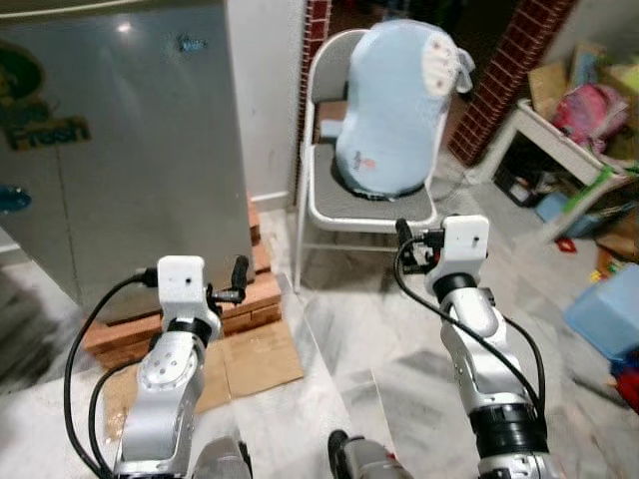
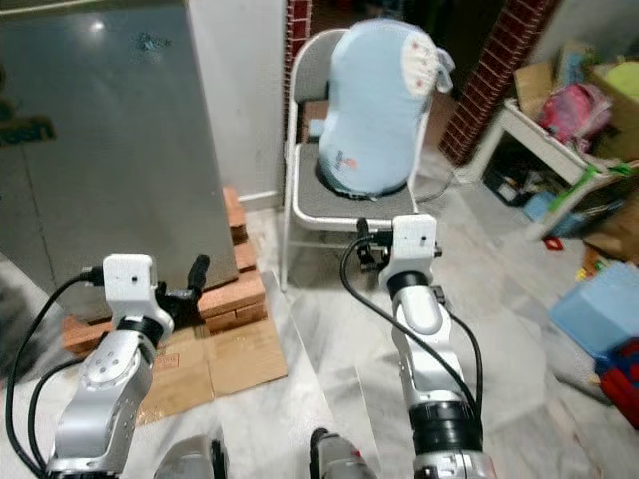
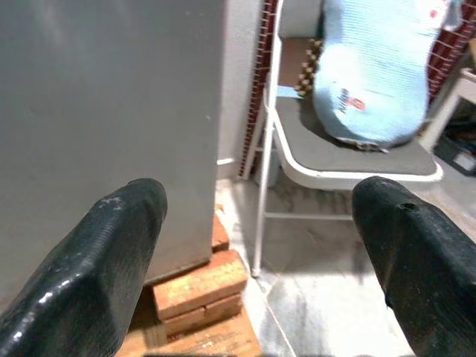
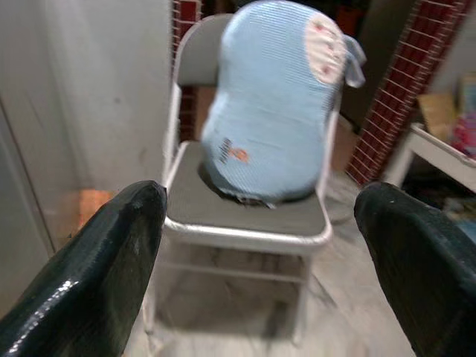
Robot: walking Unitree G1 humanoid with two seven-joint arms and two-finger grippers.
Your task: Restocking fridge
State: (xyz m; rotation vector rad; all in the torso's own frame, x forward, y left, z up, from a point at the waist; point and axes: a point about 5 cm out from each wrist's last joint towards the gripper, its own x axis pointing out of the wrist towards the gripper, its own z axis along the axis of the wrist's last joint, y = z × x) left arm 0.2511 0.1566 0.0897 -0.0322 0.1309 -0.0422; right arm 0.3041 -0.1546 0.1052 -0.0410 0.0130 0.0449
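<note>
The grey fridge (image 1: 130, 150) stands at the left with its door shut, raised on red bricks (image 1: 250, 299). My left gripper (image 1: 236, 284) is held up in front of the fridge's right corner, open and holding nothing. In its wrist view the fingers (image 3: 111, 245) frame the fridge side (image 3: 111, 111) and the chair. My right gripper (image 1: 407, 244) is raised in front of the chair, open and holding nothing. Its fingers (image 4: 111, 253) point at the chair seat.
A white folding chair (image 1: 324, 200) with a light blue plush cushion (image 1: 394, 110) stands right of the fridge. Flat cardboard (image 1: 250, 364) lies by the bricks. A brick pillar (image 1: 509, 70), a white shelf (image 1: 544, 130), toys and a blue box (image 1: 609, 314) crowd the right side.
</note>
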